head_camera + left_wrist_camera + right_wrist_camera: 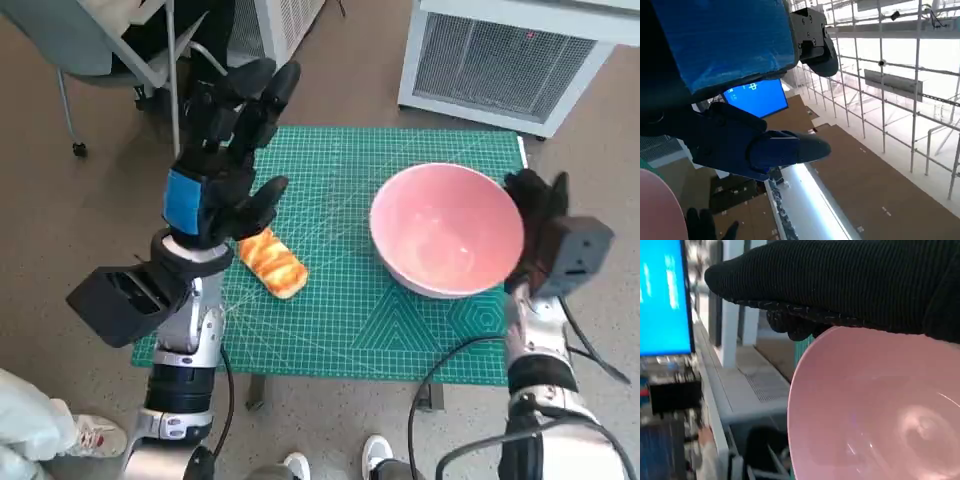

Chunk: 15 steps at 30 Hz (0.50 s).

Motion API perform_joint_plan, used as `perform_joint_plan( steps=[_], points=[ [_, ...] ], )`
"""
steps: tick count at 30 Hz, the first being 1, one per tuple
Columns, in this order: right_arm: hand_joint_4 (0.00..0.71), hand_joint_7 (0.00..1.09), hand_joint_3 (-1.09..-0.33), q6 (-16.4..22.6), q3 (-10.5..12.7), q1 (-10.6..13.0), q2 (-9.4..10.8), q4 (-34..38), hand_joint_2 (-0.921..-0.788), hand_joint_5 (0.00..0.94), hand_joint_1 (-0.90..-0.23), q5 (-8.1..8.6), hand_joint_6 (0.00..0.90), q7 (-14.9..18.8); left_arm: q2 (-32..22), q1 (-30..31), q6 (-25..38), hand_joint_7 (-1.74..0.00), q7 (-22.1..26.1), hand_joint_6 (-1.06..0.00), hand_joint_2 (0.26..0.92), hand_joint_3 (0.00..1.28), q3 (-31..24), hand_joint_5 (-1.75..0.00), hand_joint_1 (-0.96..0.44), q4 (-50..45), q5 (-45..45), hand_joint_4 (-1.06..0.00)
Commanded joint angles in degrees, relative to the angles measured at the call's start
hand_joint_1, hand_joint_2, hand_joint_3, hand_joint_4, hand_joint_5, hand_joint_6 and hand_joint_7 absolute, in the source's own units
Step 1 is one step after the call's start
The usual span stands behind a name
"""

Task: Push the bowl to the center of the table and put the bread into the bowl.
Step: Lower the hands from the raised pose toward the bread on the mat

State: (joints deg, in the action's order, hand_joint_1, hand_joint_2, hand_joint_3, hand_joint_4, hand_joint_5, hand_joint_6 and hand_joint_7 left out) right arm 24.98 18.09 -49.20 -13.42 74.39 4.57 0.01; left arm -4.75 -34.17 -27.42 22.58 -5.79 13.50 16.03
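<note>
Pushing step underway: right hand (537, 215) flat against pink bowl (446, 230), gripping nothing; left hand (222, 160) spread, empty, above bread (271, 262). Next: nudge bowl toward bread.

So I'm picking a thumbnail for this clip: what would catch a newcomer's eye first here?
The big pink bowl on the right side of the green cutting mat, with the gloved right hand against its outer rim. Next, the blue-taped left hand, raised with fingers spread above the golden bread on the mat's left.
</note>
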Motion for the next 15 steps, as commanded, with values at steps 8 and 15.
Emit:
perform_joint_plan(
  steps=[8, 15],
  points=[
    [0.233, 0.31, -0.860, -2.39, 1.02, -2.61, 3.95, 1.19, -0.921, 0.000, -0.467, 1.29, 0.092, 0.60, -1.09, 2.92, 1.50, -0.68, -2.33, -0.12, 0.921, 0.35, -0.70, -0.07, -0.58, -4.06, -0.94, -0.31],
    [0.244, 0.30, -0.847, -3.25, 1.14, -4.48, 5.75, 1.41, -0.921, 0.005, -0.456, 1.25, 0.097, 0.56, -1.84, 4.19, 1.19, -0.64, -3.05, -0.14, 0.921, 0.34, -0.77, -0.06, -0.58, -5.37, -1.79, -0.32]
  ],
)
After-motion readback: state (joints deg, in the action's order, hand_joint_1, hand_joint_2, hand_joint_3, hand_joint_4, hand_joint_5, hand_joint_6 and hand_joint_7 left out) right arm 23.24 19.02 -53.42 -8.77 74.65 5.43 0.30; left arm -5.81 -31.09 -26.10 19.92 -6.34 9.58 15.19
